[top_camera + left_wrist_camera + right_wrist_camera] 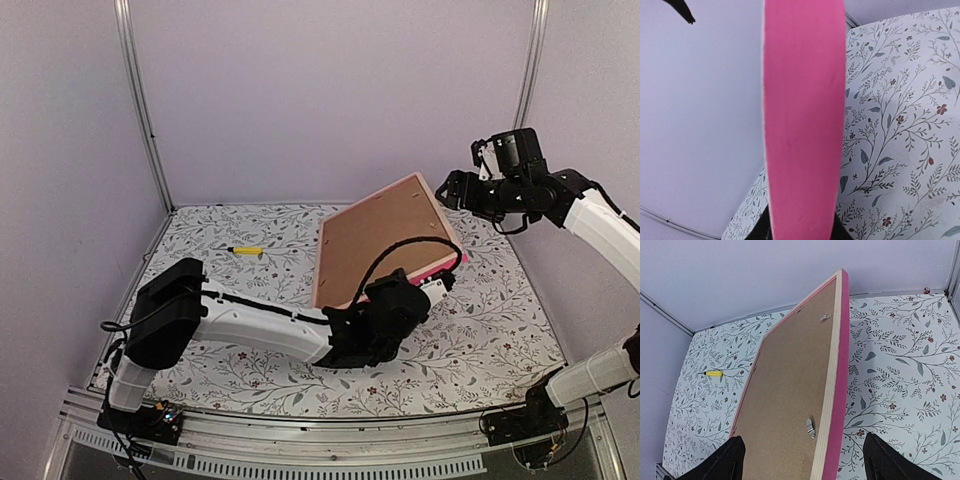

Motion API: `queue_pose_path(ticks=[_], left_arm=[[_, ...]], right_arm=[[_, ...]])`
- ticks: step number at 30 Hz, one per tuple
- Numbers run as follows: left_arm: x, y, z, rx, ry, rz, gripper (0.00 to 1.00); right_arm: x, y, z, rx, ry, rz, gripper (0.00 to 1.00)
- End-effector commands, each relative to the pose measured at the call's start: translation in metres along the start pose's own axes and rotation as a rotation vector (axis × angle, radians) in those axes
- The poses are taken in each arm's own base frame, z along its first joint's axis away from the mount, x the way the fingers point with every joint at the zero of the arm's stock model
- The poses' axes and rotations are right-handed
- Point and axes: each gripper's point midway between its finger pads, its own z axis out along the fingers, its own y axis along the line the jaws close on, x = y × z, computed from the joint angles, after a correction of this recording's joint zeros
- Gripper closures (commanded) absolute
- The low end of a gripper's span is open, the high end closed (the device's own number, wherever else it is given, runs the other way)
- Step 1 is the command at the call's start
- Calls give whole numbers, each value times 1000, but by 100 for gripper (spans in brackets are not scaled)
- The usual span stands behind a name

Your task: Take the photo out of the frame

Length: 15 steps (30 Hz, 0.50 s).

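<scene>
Top external view: the frame (443,263) stands tilted on the floral tabletop (500,320), its near-left edge low and its far corner raised, rear side facing the camera. The frame acts as the holder: a brown backing board (385,235) sits inside its rails and fills the opening. In the right wrist view, two small metal clips (811,427) lie on the board close to the pink rail. The photo is hidden behind the board; no view shows it. The left gripper (432,285) is clamped on the frame's lower right rail; in the left wrist view the pink edge runs up between its dark fingers (761,231). The left arm's black cable (400,248) arcs in front of the board. The right gripper (450,188) hangs in the air just beside the raised corner, jaws wide apart and holding nothing. A small yellow stick-shaped item (245,250) lies on the tabletop, left of the frame and apart from it.
</scene>
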Motion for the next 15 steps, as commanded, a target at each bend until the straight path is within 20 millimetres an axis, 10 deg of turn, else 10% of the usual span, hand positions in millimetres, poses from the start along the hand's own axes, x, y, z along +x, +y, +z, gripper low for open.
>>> queue_pose_path(ticks=[1,15], left_arm=[[-28,62,-11,-39,-36,-333,100],[-29,131,-29,-52,-36,-711,100]], right_arm=[[-21,7,-14,-24,-84,8,15],[-4,2,2,-26,-57,58,15]])
